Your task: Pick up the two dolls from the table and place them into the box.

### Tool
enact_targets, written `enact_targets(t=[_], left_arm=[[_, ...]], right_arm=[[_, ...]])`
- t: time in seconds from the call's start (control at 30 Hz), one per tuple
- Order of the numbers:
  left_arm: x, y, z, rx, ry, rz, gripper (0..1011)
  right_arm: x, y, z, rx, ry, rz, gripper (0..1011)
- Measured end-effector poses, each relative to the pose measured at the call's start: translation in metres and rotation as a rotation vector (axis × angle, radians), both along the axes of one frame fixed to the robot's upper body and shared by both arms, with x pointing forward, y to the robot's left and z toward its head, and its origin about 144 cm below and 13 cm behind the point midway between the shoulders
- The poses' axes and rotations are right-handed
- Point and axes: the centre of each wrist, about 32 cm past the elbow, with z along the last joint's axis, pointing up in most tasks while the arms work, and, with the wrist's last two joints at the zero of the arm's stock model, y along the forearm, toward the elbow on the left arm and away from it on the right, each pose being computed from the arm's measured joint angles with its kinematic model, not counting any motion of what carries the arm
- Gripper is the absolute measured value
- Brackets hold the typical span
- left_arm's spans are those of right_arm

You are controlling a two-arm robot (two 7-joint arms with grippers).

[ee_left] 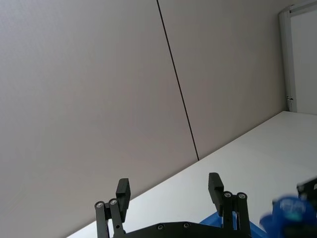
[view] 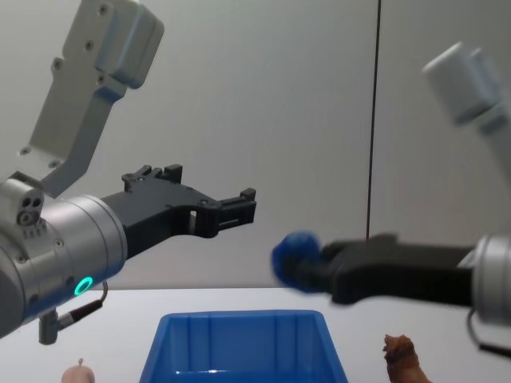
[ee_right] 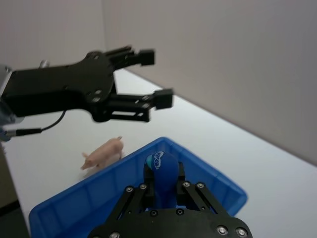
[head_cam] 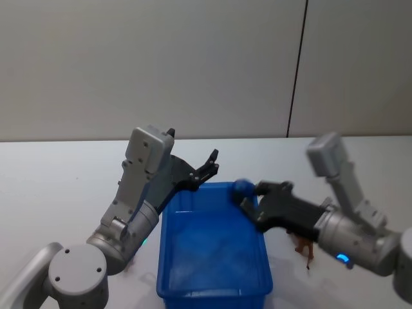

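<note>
My right gripper point(head_cam: 245, 197) is shut on a small blue rounded toy point(head_cam: 243, 188) point(ee_right: 162, 168) point(view: 294, 257) and holds it above the far right part of the blue box point(head_cam: 165, 252) point(ee_right: 74, 198) point(view: 239, 351). One doll, pale pink and pig-shaped point(ee_right: 101, 153) point(view: 77, 373), lies on the white table point(head_cam: 51, 180) on the box's left side. The other doll, reddish-brown point(head_cam: 304, 248) point(view: 402, 359), stands on the table right of the box, under my right arm. My left gripper point(head_cam: 211, 164) point(ee_left: 168, 191) point(ee_right: 157, 78) point(view: 243, 206) hangs open and empty in the air over the box's far left corner.
A plain wall with one dark vertical seam point(head_cam: 296, 71) rises behind the table. Bare tabletop stretches behind and to both sides of the box.
</note>
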Motion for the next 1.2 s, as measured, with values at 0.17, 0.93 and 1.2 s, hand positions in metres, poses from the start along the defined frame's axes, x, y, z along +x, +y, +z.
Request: enact_targets(t=[0.17, 0.93, 1.2], left_arm=[[0.0, 0.0, 0.0, 0.0, 0.0, 0.0, 1001], [0.0, 0.0, 0.0, 0.0, 0.0, 0.0, 1001], [0.0, 0.0, 0.0, 0.0, 0.0, 0.0, 1001]], right_arm=[[0.003, 0.011, -0.006, -0.028, 0.033, 0.043, 218], [0.009, 0.034, -0.02, -0.091, 0.106, 0.137, 899], [0.008, 0.025, -0.015, -0.079, 0.088, 0.097, 1001]])
